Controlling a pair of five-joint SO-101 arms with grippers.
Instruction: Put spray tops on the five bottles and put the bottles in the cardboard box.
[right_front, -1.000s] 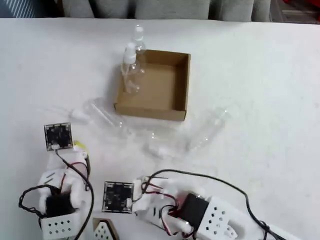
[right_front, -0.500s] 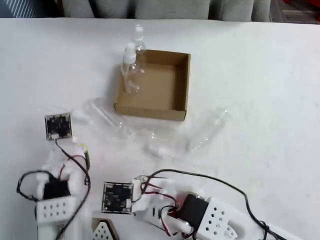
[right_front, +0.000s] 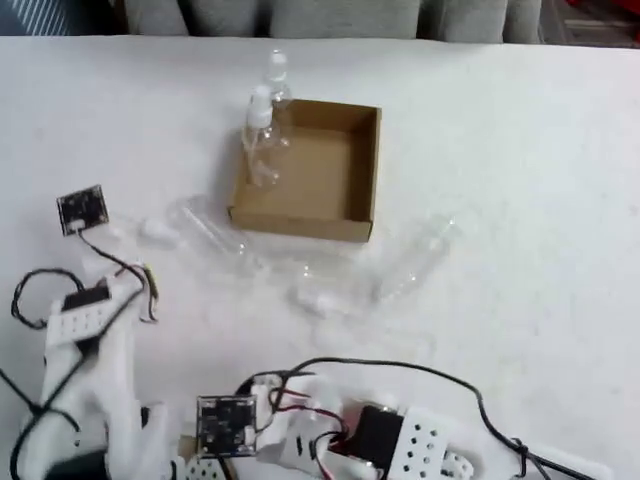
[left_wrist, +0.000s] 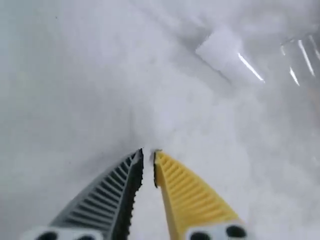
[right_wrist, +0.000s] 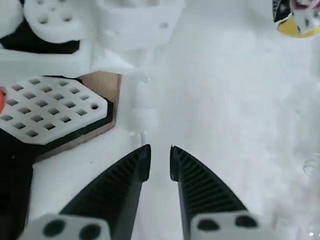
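Note:
The open cardboard box (right_front: 312, 172) sits mid-table. Two clear bottles with spray tops stand at its far left corner: one (right_front: 261, 142) at the box's left wall, the other (right_front: 277, 78) just behind it. Clear bottles without tops lie in front of the box: one to the left (right_front: 207, 232), one to the right (right_front: 416, 256). A loose white spray top (right_front: 155, 231) (left_wrist: 223, 50) lies beside the left bottle (left_wrist: 301, 59). My left gripper (left_wrist: 148, 153) (right_front: 147, 283) hovers short of that top, shut and empty. My right gripper (right_wrist: 159, 151) is slightly open and empty at the front edge.
A small white piece (right_front: 311, 297) lies in front of the box among faint clear parts. The right arm (right_front: 385, 445) and its cables lie along the front edge, next to the left arm's base (right_wrist: 52, 107). Open tabletop stretches right of the box.
The left arm has moved farther out over the table and to the left. The right arm has slid a little nearer the front edge.

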